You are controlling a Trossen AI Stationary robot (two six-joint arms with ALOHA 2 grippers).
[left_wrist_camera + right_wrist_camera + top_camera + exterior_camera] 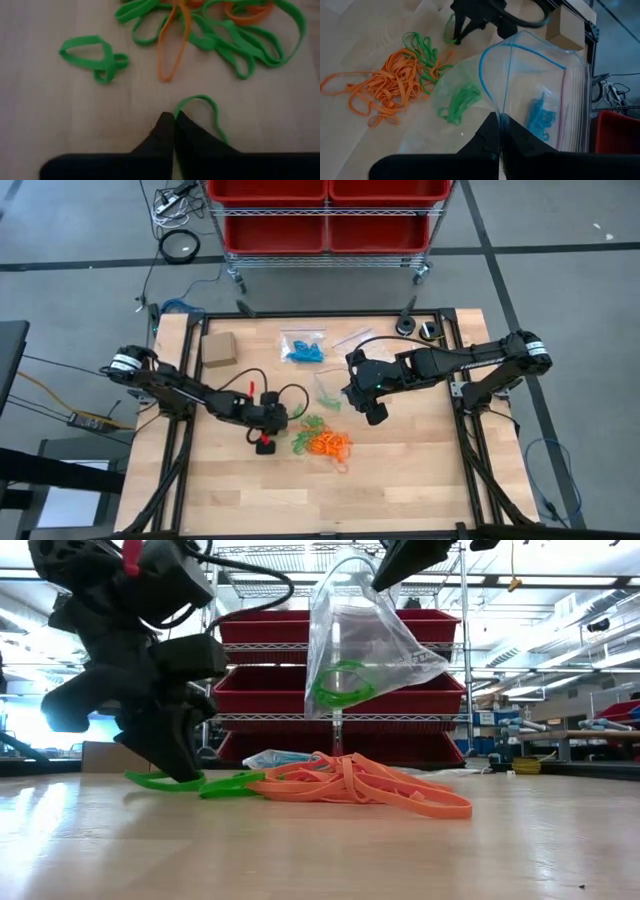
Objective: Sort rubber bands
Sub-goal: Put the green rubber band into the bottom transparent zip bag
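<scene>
A loose pile of orange rubber bands (332,445) and green rubber bands (304,432) lies mid-table. My left gripper (288,426) stands low at the pile's left side, shut on one green band (202,102). Another green band (95,57) lies twisted by itself nearby. My right gripper (350,393) hovers above the pile's far right, shut on a clear zip bag (360,650). Some green bands (460,105) lie in the bag's bottom. My left gripper pinches one end of the green band's loop (178,108) between its two fingertips. The fingers slant down from the table's left. The rest of the loop (216,120) lies slack on the table beside the fingers. My right gripper pinches the bag's open rim (501,111) between its two fingers, slanting down from the table's right. The bag hangs below the fingers with its mouth open. Its bottom (335,705) is clear of the table.
A second clear bag with blue bands (302,348) lies at the far middle, and a small cardboard box (218,348) at the far left. A cart with red bins (325,215) stands beyond the far edge. Bare wood lies toward the near edge.
</scene>
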